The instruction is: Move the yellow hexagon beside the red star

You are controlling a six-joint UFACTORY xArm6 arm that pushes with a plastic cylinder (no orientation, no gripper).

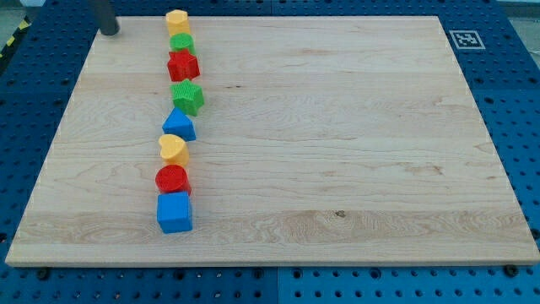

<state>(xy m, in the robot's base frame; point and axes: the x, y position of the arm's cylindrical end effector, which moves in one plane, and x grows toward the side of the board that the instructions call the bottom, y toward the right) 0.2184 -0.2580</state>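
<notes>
The yellow hexagon (pixel 177 20) sits at the top of a column of blocks on the left part of the wooden board (pixel 337 152). Just below it is a green round block (pixel 181 42), then the red star (pixel 183 65), so the green block lies between the hexagon and the star. My tip (pixel 110 31) is at the board's top left corner, well to the left of the yellow hexagon and touching no block.
Further down the column are a green star (pixel 188 98), a blue triangle (pixel 179 125), a yellow heart (pixel 174 149), a red round block (pixel 172 179) and a blue cube (pixel 175 212). A marker tag (pixel 465 39) is at the top right corner.
</notes>
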